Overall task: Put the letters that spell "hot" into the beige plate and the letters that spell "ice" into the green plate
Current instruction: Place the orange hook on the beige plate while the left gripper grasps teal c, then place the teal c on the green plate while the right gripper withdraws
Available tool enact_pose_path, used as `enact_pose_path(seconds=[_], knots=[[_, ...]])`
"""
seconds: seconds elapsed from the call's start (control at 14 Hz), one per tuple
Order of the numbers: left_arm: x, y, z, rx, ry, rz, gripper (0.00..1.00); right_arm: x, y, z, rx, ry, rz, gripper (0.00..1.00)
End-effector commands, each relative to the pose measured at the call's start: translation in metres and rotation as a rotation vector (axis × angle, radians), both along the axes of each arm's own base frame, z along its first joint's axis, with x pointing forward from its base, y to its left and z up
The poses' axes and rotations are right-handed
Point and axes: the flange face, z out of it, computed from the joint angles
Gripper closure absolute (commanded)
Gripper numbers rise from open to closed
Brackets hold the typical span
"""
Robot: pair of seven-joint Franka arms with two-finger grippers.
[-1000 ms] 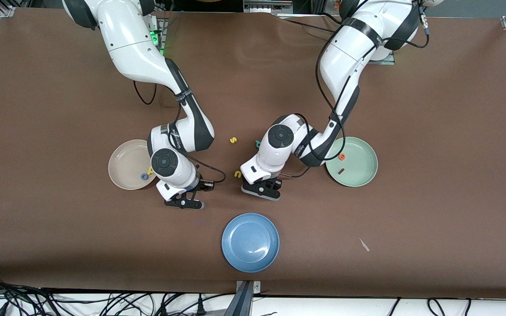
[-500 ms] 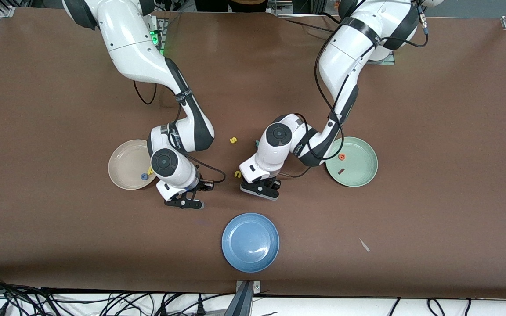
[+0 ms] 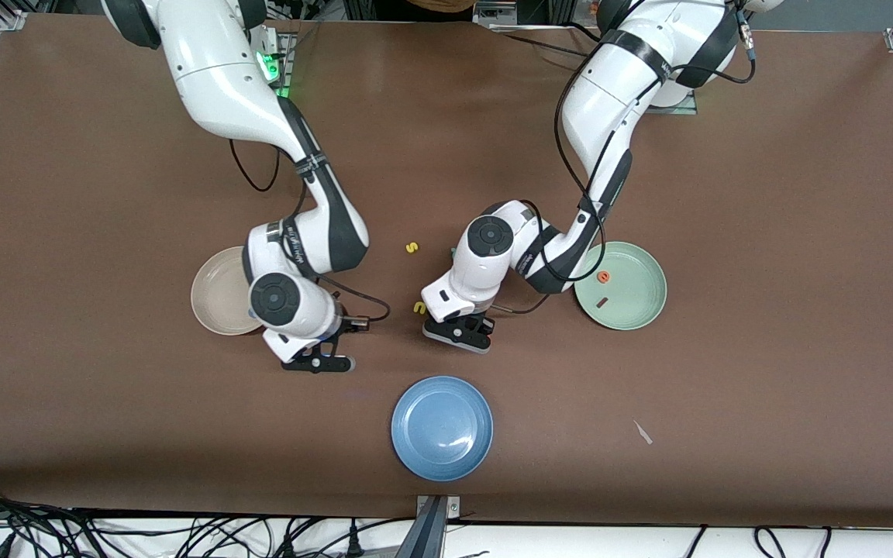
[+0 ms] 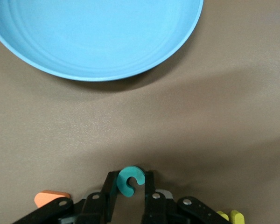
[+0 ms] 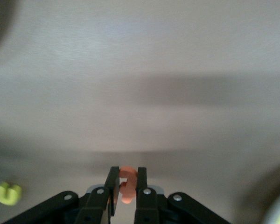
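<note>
Front view: the right gripper [image 3: 315, 358] hangs low over the brown table [image 3: 764, 232], just past the five o'clock edge of the beige plate [image 3: 218, 291]; how its jaws stand cannot be told from here. The left gripper [image 3: 458, 335] is low over the table at about twelve o'clock from the blue plate [image 3: 442, 428], with a yellow letter [image 3: 418, 308] just beside its wrist. The green plate [image 3: 622, 285] lies toward the left arm's end of the table and holds the orange e [image 3: 605, 276] and the dark red i [image 3: 602, 301]. Another yellow letter [image 3: 412, 248] lies on the table between the two arms.

Left wrist view: the jaws are nearly together, clamped on the teal c [image 4: 130, 180], which is pinched between the two fingers [image 4: 111, 192]. An orange piece [image 4: 51, 198] lies on the table beside the gripper.

Right wrist view: the jaws are closed tight on the orange t [image 5: 126, 184], which stands between the fingers [image 5: 141, 182], above bare table.
</note>
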Motion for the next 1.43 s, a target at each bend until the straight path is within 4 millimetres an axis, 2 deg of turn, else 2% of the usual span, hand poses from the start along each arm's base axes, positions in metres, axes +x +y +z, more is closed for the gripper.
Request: enact_pose_path(seconds=[0.0, 0.14, 0.29, 0.5, 0.64, 0.71, 0.79, 0.86, 1.0, 1.14, 1.21, 1.36], knots=[[0.002, -0.002, -0.004, 0.013, -0.024, -0.016, 0.81, -0.008, -0.052, 0.035, -0.003, 0.029, 0.083, 0.95], [0.007, 0.000, 0.013, 0.009, -0.033, -0.009, 0.81, -0.023, -0.089, 0.045, -0.006, 0.048, 0.132, 0.95], [0.009, 0.002, 0.030, 0.024, -0.022, -0.007, 0.81, -0.039, -0.125, 0.044, -0.006, 0.036, 0.150, 0.96], [0.010, 0.009, 0.060, 0.067, 0.020, 0.003, 0.81, -0.071, -0.169, 0.024, -0.008, -0.069, 0.230, 0.95], [0.013, 0.023, 0.081, 0.115, 0.068, -0.011, 0.81, -0.079, -0.181, 0.009, -0.018, -0.114, 0.286, 0.95], [0.016, 0.035, 0.094, 0.143, 0.095, -0.029, 0.81, -0.078, -0.186, 0.008, -0.021, -0.123, 0.301, 0.87], [0.021, 0.051, 0.108, 0.174, 0.126, -0.056, 0.81, -0.076, -0.180, 0.012, -0.015, -0.128, 0.283, 0.23], [0.026, 0.067, 0.122, 0.195, 0.151, -0.092, 0.81, -0.070, -0.175, 0.022, -0.011, -0.130, 0.255, 0.00], [0.039, 0.111, 0.143, 0.134, 0.238, -0.147, 0.80, -0.059, -0.153, 0.045, 0.005, -0.048, 0.189, 0.00], [0.045, 0.157, 0.162, 0.138, 0.292, -0.230, 0.80, -0.052, -0.142, 0.067, 0.010, 0.003, 0.134, 0.00], [0.041, 0.175, 0.166, 0.150, 0.329, -0.257, 0.81, -0.051, -0.137, 0.075, 0.009, 0.016, 0.137, 0.00], [0.022, 0.206, 0.155, 0.178, 0.394, -0.273, 0.82, -0.050, -0.129, 0.087, 0.009, 0.048, 0.135, 0.00]])
